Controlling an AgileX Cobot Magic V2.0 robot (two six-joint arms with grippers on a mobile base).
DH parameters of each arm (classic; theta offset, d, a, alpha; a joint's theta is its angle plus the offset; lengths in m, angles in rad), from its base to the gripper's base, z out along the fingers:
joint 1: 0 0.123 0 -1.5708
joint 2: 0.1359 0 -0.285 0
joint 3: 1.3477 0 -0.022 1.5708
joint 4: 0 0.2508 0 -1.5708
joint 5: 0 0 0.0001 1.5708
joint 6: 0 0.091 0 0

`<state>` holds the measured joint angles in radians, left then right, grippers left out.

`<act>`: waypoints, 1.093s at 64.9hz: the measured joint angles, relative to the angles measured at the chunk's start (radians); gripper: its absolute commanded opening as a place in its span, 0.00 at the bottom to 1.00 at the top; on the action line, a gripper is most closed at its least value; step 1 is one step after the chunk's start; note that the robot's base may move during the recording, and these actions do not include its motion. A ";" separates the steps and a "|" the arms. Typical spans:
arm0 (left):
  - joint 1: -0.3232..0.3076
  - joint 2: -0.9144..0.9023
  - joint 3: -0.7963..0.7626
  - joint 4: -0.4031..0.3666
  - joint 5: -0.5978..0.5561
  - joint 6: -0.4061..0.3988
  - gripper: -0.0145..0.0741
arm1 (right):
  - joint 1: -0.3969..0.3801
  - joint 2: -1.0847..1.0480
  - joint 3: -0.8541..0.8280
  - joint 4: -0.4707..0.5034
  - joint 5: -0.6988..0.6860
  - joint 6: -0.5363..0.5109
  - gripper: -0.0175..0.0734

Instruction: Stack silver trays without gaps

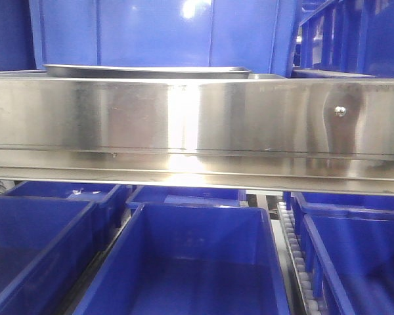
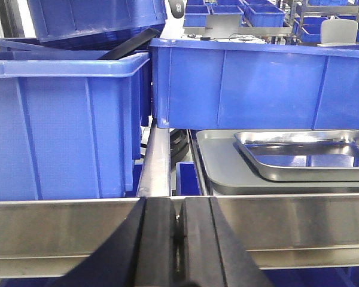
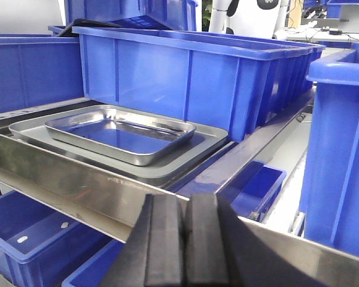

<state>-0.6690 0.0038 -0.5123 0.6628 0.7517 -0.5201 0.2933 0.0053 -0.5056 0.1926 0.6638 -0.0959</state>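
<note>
Small silver tray [image 3: 121, 133] sits nested inside the larger grey tray [image 3: 185, 156], both on the shelf behind the steel rail [image 1: 197, 118]. Trays are up and left of the right gripper [image 3: 184, 239], up and right of the left gripper [image 2: 178, 239], rail in between. Both grippers: black pads pressed together, nothing held. Small tray is shiny, mirror-like, w/ sloped sides and thin rolled rim; big one matte, rounded corners. Blue plastic bins [image 3: 179, 78] crowd close behind and beside trays; rim gap all round the small tray.
</note>
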 measured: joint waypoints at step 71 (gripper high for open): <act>0.611 0.000 0.305 -0.260 -0.708 0.002 0.16 | 0.000 0.000 0.000 0.004 -0.005 0.002 0.11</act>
<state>-0.0580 0.0038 -0.2076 0.4030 0.0441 -0.5182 0.2933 0.0053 -0.5056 0.1965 0.6591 -0.0939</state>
